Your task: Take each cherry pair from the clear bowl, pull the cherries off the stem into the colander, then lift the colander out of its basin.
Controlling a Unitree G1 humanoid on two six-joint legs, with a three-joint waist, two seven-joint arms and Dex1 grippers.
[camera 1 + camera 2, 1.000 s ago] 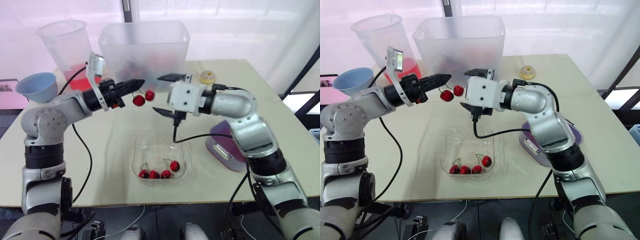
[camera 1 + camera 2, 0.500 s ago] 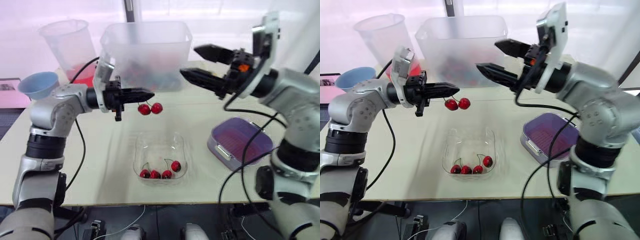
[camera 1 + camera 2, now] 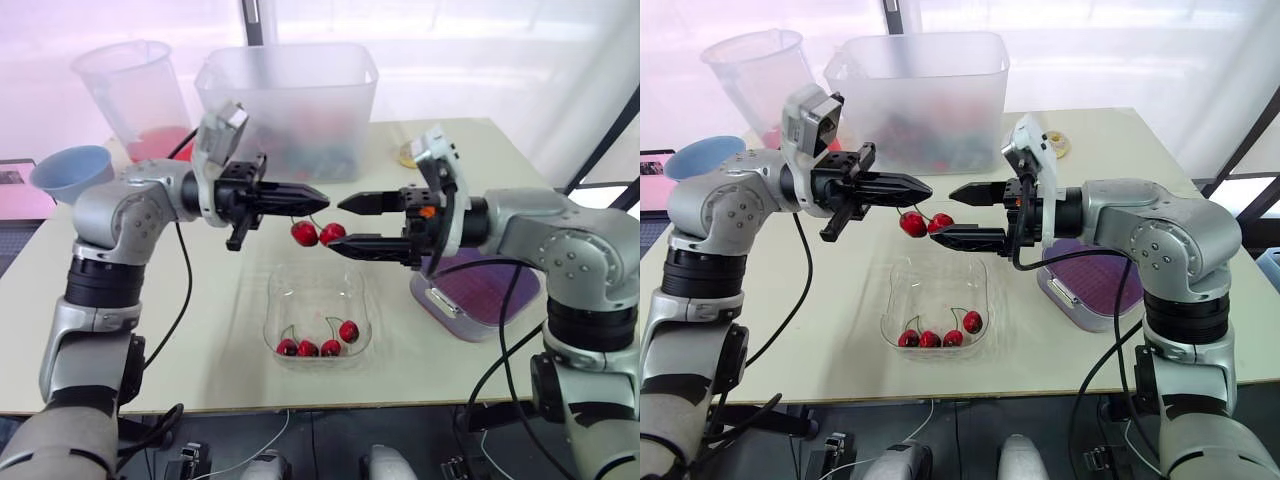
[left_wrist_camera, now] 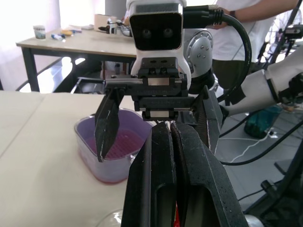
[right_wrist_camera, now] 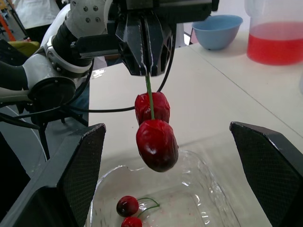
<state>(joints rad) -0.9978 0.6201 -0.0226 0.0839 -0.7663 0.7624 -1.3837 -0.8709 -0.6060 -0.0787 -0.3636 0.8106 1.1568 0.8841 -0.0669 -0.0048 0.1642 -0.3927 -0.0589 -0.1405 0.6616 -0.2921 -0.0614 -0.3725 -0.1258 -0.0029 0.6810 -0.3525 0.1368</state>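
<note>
My left gripper (image 3: 320,194) is shut on the stem of a cherry pair (image 3: 318,233), which hangs above the clear bowl (image 3: 275,300). Several more cherries (image 3: 320,345) lie in the bowl's near end. My right gripper (image 3: 340,222) is open and faces the left one, one finger above and one below, its tips at the hanging cherries. From the right wrist view the cherry pair (image 5: 154,127) dangles between the wide-apart fingers (image 5: 71,189). The purple colander (image 3: 480,295) sits in its basin to the right of the bowl.
A large translucent tub (image 3: 290,100) stands at the back of the table. A jug with red liquid (image 3: 140,100) and a blue bowl (image 3: 72,172) are at the back left. A yellow tape roll (image 3: 412,153) lies back right.
My right arm has swung down from a raised pose, bringing its open gripper level with the cherries. The left gripper has shifted right with the cherry pair.
</note>
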